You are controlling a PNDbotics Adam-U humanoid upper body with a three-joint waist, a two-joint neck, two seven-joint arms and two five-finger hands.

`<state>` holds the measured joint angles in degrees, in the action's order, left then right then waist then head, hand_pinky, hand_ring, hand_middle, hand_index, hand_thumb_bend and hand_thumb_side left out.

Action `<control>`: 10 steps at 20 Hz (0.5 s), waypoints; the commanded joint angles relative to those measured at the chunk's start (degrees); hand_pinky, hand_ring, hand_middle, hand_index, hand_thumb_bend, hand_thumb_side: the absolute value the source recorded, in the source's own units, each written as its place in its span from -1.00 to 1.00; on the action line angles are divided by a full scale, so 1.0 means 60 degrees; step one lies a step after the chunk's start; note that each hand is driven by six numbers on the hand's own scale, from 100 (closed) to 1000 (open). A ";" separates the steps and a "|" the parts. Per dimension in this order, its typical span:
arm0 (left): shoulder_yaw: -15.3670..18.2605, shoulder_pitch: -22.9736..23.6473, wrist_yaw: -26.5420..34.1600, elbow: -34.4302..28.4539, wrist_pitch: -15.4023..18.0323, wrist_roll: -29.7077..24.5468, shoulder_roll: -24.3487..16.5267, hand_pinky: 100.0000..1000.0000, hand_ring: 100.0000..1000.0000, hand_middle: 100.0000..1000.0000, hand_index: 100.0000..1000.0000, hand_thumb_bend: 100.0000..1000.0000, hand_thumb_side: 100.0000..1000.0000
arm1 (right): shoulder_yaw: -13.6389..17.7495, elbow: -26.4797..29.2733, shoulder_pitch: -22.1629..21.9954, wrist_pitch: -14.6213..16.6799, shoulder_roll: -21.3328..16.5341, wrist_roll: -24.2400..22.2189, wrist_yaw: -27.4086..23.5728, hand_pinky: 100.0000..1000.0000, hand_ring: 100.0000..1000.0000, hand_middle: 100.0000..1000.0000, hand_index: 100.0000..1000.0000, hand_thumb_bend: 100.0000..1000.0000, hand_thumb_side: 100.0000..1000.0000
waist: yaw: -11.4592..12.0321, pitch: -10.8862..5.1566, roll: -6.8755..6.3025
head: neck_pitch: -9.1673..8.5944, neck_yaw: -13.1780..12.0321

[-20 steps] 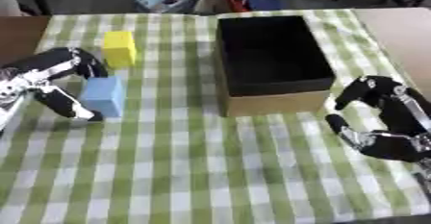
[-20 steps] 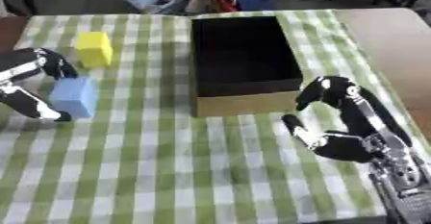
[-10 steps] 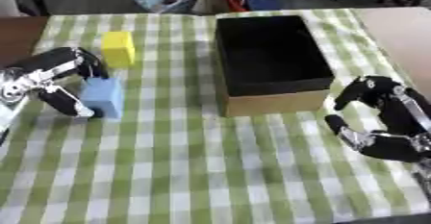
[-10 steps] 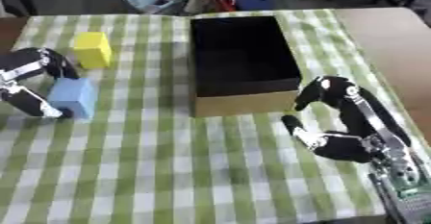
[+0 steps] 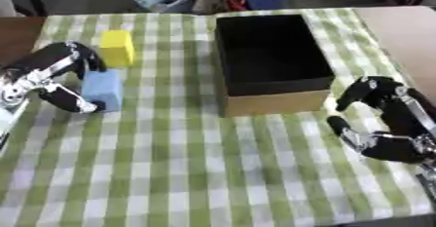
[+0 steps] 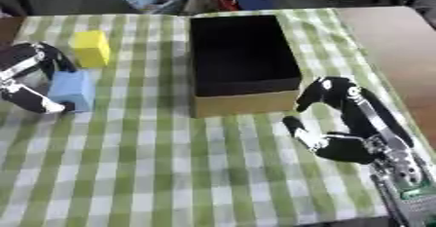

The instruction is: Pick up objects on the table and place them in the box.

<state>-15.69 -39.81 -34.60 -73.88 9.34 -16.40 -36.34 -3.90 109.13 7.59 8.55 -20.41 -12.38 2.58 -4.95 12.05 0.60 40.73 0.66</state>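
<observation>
Left robot hand (image 5: 53, 77) curled around blue block (image 5: 103, 89), right robot hand (image 6: 342, 123) idle, half-curled

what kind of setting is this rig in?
Likely a lab or workroom tabletop test setup: a green checked tablecloth, foam-like blue block and yellow block, an open black box, with clutter behind the table.

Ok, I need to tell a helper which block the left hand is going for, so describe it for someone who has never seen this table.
Start at the open black box on the green checked tablecloth and look to its left. Two blocks sit there; it is the nearer, light blue block, with the left hand curled round it. The yellow block stands farther back.
</observation>
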 commanded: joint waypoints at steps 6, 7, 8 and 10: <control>-0.0068 -0.1099 0.0512 -0.1369 -0.0113 -0.0210 -0.0459 0.12 -0.18 -0.24 0.06 -0.09 -1.00 | -0.0041 0.0078 0.0104 0.0025 -0.0178 -0.0102 -0.0087 0.27 -0.02 -0.08 0.05 -0.44 -1.00 | -0.0153 -0.0210 -0.0060 | -0.0009 -0.0018; -0.0095 -0.1282 0.0530 -0.1366 -0.0113 -0.0221 -0.0386 0.12 -0.18 -0.24 0.06 -0.08 -1.00 | -0.0072 0.0077 0.0117 0.0027 -0.0180 -0.0132 -0.0099 0.27 -0.02 -0.09 0.05 -0.44 -1.00 | -0.0223 -0.0214 -0.0065 | -0.0028 -0.0040; -0.0125 -0.1453 0.0533 -0.1330 -0.0101 -0.0236 -0.0299 0.12 -0.17 -0.24 0.06 -0.07 -1.00 | -0.0102 0.0073 0.0129 0.0027 -0.0184 -0.0162 -0.0111 0.27 -0.02 -0.09 0.05 -0.43 -1.00 | -0.0285 -0.0218 -0.0069 | -0.0043 -0.0063; -0.0198 -0.1820 0.0504 -0.1146 -0.0030 -0.0266 -0.0038 0.12 -0.17 -0.24 0.06 -0.07 -1.00 | -0.0183 0.0066 0.0157 0.0031 -0.0194 -0.0245 -0.0142 0.27 -0.02 -0.09 0.05 -0.43 -1.00 | -0.0420 -0.0221 -0.0076 | -0.0081 -0.0088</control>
<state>-17.00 -49.38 -31.76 -80.40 8.98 -17.82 -36.20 -4.99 109.11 7.94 8.61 -20.42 -13.48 2.31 -7.66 11.71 0.11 40.67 0.29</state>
